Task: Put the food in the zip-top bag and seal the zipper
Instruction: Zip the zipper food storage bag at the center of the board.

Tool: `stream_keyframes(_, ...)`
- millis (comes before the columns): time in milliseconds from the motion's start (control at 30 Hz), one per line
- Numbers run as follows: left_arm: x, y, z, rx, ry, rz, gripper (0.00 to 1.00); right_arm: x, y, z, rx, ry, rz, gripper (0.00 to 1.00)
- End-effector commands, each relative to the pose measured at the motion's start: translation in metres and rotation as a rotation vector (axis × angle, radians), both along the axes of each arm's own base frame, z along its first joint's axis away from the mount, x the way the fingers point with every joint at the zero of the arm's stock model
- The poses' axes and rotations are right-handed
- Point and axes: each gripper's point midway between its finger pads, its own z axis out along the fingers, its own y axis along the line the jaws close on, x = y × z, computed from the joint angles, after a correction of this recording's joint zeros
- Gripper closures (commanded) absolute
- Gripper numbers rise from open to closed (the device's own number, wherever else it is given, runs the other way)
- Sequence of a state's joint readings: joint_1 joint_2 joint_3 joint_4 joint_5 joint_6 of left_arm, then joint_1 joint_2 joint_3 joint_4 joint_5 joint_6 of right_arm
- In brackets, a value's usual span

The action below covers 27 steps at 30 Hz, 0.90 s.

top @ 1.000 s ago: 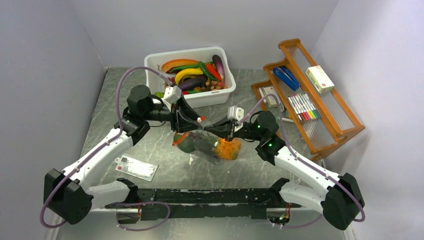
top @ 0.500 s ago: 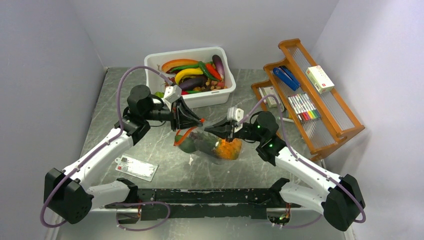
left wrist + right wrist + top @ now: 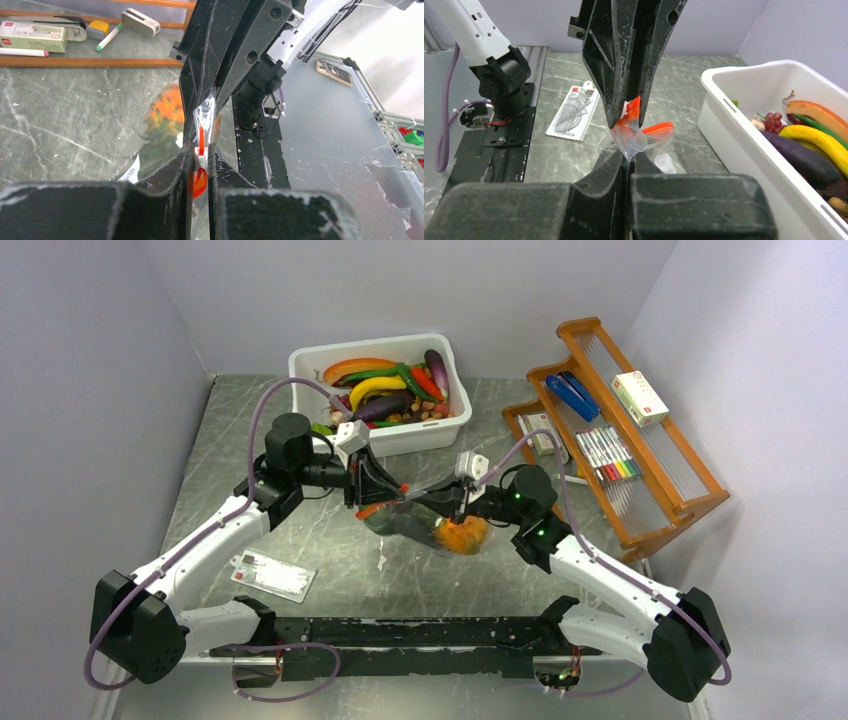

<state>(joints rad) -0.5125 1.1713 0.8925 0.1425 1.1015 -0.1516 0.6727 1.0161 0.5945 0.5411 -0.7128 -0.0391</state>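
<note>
The clear zip-top bag (image 3: 415,520) hangs between my two grippers above the table's middle. The orange pineapple (image 3: 460,534) shows through its right side, also in the left wrist view (image 3: 168,107), with dark green next to it (image 3: 159,139). I can make out a grape bunch in the white tub. My left gripper (image 3: 392,490) is shut on the orange-red zipper (image 3: 201,136) at a white slider, jaws tight (image 3: 201,151). My right gripper (image 3: 428,502) is shut on the bag's clear edge (image 3: 630,142), jaws tight (image 3: 628,159). The two grippers' tips nearly meet.
A white tub (image 3: 405,435) of toy vegetables stands just behind the grippers, and at the right of the right wrist view (image 3: 769,135). A wooden rack (image 3: 620,440) with pens and boxes is at the right. A flat white card (image 3: 272,575) lies front left.
My left gripper has moved down a little. The bag has bunched between the two grippers. The right arm has hardly moved.
</note>
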Motion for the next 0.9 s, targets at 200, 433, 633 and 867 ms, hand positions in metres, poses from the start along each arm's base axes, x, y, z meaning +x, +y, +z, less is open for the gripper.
stream_keyframes(200,-0.003,0.004,0.001,0.032,-0.099,-0.04,0.93,-0.008,0.005,0.002,-0.152,-0.037,0.099,0.61)
stream_keyframes(433,-0.005,0.002,0.008,0.054,-0.145,-0.108,0.93,-0.002,0.0,-0.025,-0.398,0.032,0.108,0.57)
stream_keyframes(633,-0.006,-0.004,0.008,0.061,-0.143,-0.131,0.93,0.0,0.013,-0.02,-0.445,0.006,0.112,0.55)
stream_keyframes(867,-0.005,-0.002,-0.006,0.085,-0.113,-0.106,0.93,0.012,0.036,-0.011,-0.347,-0.007,0.09,1.0)
